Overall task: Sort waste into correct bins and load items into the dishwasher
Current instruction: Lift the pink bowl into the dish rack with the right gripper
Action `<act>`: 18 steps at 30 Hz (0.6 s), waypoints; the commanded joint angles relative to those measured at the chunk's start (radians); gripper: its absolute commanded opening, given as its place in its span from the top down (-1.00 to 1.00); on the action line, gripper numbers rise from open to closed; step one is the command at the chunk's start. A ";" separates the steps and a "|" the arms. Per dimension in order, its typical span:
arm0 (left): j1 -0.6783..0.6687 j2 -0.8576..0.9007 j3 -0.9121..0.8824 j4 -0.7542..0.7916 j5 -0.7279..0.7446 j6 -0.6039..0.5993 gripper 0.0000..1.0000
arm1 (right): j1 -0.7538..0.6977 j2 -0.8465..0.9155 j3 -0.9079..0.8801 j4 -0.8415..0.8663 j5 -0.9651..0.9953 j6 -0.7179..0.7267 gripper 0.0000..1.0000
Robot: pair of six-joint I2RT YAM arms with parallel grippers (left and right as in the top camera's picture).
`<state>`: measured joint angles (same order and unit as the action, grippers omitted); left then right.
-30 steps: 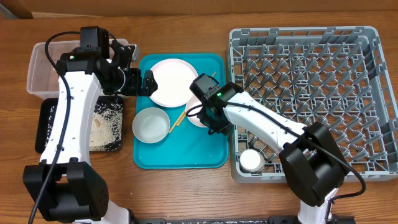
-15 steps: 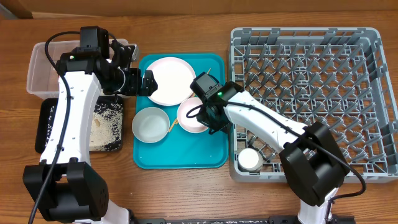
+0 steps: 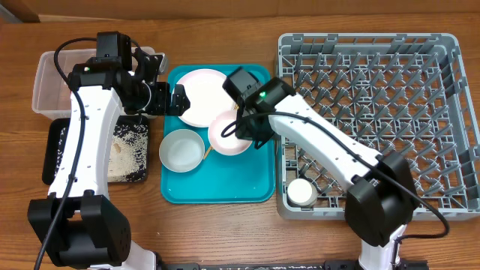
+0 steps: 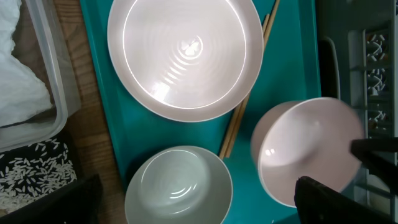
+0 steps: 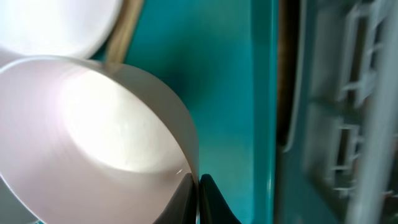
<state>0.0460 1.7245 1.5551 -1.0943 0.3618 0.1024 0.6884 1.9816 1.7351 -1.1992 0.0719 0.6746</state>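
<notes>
Now, on your worktop (image 3: 225, 232) the clear tub (image 3: 52, 90) at the far left holds a crumpled white napkin (image 4: 18, 81). The black tray (image 3: 56, 150) just in front of it carries a spread of loose rice grains (image 3: 129, 142). The dish rack (image 3: 375, 45) on the right holds one small white cup (image 3: 302, 193) in its near-left corner.

The teal tray (image 3: 225, 187) sits between them. On it you have the round plate (image 4: 185, 53) at the back and the greyish bowl (image 4: 178, 186) upright in front. The chopsticks (image 4: 231, 130) lie slantwise beside both.

Your right end effector (image 5: 198, 198) is pressed together on the rim of the pink bowl (image 5: 93, 137), with the thin wall pinched between its fingertips. The bowl is tilted, its opening facing mostly up, and its upper edge overlaps the plate's rim from above. It seems raised off the tray floor, though the angles leave that uncertain. It sits over the tray's right half, near the rack's left wall.

Your left end effector (image 3: 177, 100) is spread wide and holds nothing. It hovers above the tray's left edge beside the plate, with the greyish bowl between its fingers in the wrist view.
</notes>
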 commanded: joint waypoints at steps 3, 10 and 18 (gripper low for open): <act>0.000 -0.004 0.024 0.003 -0.007 -0.021 -1.00 | -0.054 -0.121 0.204 -0.114 0.303 -0.130 0.93; 0.000 -0.004 0.024 0.003 -0.007 -0.021 -1.00 | -0.200 -0.132 0.240 -0.059 0.574 -0.325 0.92; 0.000 -0.004 0.024 0.003 -0.007 -0.021 -1.00 | -0.366 -0.103 0.189 0.165 0.601 -0.442 0.92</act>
<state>0.0460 1.7245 1.5558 -1.0935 0.3618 0.1024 0.3561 1.8595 1.9366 -1.0859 0.6247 0.3183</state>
